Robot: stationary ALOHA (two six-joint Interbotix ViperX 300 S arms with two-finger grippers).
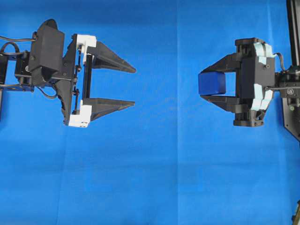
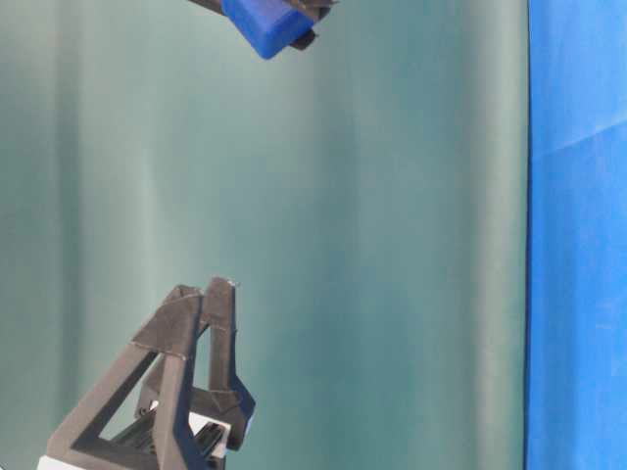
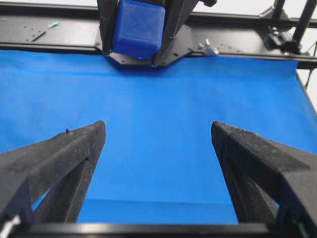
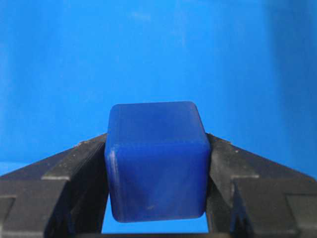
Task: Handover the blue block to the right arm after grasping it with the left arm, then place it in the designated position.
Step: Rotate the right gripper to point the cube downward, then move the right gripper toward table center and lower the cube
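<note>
Blue block (image 1: 212, 84): clamped between the two black fingers of the right hand, at about 3 o'clock in the overhead view, held clear of the cloth; its rounded faces fill the gap between the fingers in the right wrist view (image 4: 156, 161).
Right hand (image 1: 210, 84): narrowed onto the block, one finger pressed on each side, fingertips pointing toward 9 o'clock; mint-green trim on the body behind.
Left hand (image 1: 133, 87): spread wide, nothing between the fingers, at about 9 o'clock in the overhead view, tips pointing toward 3 o'clock, well apart from the block; white brackets at the finger roots.
Blue cloth (image 1: 154, 178): bright blue, covers the worktop beneath both hands.
Black frame (image 3: 59, 34): runs along the far edge of the cloth in the left wrist view, at 12 o'clock.
</note>
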